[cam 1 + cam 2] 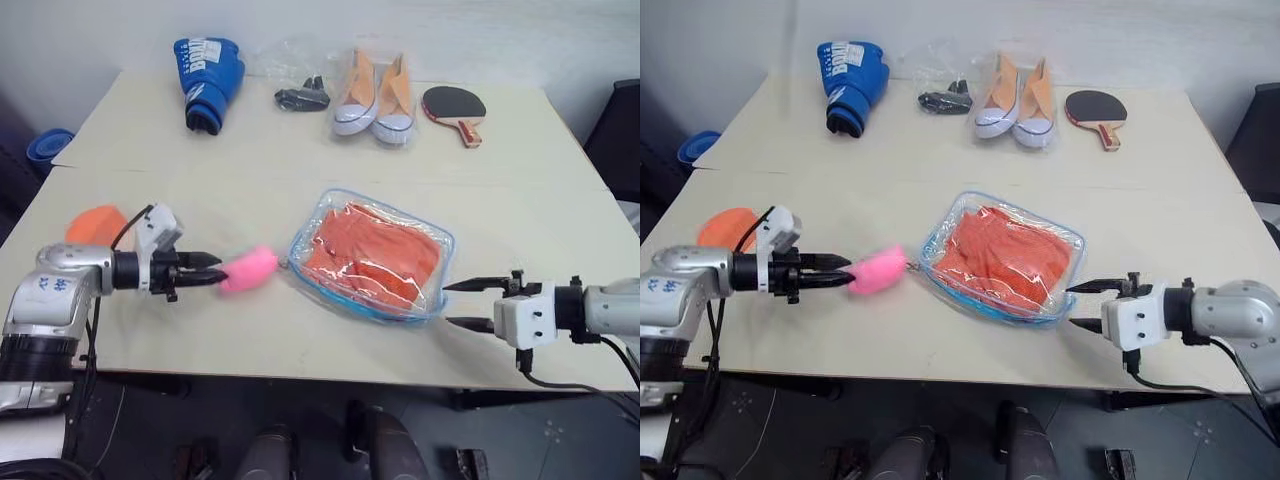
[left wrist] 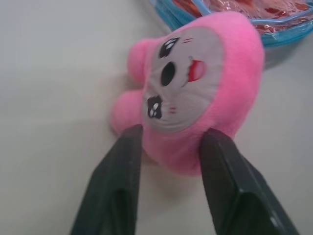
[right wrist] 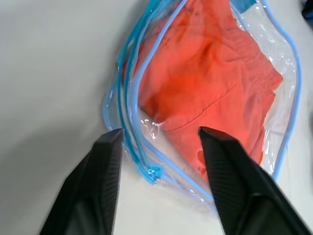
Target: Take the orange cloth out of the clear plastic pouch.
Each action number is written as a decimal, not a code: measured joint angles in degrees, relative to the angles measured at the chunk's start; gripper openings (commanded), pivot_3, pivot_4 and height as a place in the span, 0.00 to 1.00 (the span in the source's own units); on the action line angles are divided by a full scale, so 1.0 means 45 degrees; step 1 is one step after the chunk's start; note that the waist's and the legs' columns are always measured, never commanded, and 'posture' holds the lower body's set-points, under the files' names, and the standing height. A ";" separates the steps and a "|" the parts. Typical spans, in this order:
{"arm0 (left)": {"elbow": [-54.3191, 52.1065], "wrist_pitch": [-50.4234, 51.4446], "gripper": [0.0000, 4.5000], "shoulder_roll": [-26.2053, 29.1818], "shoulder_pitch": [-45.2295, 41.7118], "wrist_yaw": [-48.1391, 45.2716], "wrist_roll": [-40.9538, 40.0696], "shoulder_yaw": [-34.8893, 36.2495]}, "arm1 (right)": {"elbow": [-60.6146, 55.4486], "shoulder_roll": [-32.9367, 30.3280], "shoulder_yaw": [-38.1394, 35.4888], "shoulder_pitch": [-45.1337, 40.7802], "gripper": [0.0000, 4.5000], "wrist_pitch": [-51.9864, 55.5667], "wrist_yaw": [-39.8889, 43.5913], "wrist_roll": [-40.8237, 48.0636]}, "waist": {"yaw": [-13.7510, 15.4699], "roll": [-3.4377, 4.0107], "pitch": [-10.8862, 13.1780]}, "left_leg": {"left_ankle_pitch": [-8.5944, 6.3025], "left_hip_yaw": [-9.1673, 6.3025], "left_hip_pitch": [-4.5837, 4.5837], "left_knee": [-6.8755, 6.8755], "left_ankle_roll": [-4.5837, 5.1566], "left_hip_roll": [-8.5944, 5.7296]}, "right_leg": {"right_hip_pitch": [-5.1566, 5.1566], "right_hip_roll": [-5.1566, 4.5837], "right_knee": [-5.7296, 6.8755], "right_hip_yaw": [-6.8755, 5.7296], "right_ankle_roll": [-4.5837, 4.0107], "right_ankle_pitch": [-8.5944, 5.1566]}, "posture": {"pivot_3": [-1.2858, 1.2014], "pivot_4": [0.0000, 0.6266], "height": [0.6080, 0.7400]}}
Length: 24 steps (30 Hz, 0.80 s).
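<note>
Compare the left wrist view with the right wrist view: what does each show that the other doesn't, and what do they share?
Left wrist view: the pink plush charm, face up, between the open left claw fingers.

Right wrist view: a close view of part of the orange cloth inside the clear plastic pouch, with the open right claw at the pouch's corner.

Both: the pouch's blue edging, orange cloth inside it, and the pale table.

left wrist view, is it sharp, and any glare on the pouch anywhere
Left wrist view: pink plush charm soft, near pincer fingers blurred. Right wrist view: white glare spots on the clear plastic pouch. Left eye view: pouch film glints over the orange cloth.
</note>
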 measured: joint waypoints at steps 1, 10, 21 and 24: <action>-0.0049 0.0019 0.70 0.0235 0.0339 -0.0084 -0.0054 0.0111 | -0.0569 0.0003 -0.0517 0.0655 0.83 0.0715 -0.0197 0.0342 | 0.0001 0.0002 0.0001 | 0.0000 -0.0001 -0.0004 -0.0002 -0.0001 0.0002 | -0.0004 0.0000 -0.0001 0.0000 -0.0002 -0.0001 | 0.52 0.24 1.00; 0.1329 -0.1271 0.76 0.2673 -0.0338 -0.2200 -0.0036 0.0712 | -0.5610 0.0429 -0.3221 0.2719 0.84 0.8065 -0.2193 0.5541 | 0.0081 -0.0003 -0.0001 | -0.0016 -0.0034 0.0005 -0.0001 -0.0024 0.0012 | 0.0002 -0.0005 0.0006 -0.0017 -0.0027 -0.0015 | 0.52 0.24 1.00; 0.1838 -0.9598 0.76 -0.1327 -0.5918 -0.1529 0.4532 -0.4208 | -0.7424 0.1736 -0.2033 0.1206 0.84 1.1110 -0.4540 0.6714 | 0.0220 -0.0036 -0.0021 | -0.0021 0.0098 -0.0002 -0.0012 0.0041 -0.0035 | -0.0011 0.0078 -0.0018 -0.0004 0.0027 0.0016 | 0.52 0.24 1.00; 0.3206 -1.2271 0.76 -0.1776 -0.6306 -0.0855 0.5752 -0.4867 | -0.7591 0.1912 -0.2001 0.1152 0.84 1.1286 -0.4717 0.6470 | 0.0061 -0.0036 -0.0021 | -0.0020 0.0125 0.0005 -0.0012 0.0038 -0.0021 | -0.0012 0.0084 -0.0010 0.0001 0.0026 0.0015 | 0.52 0.24 1.00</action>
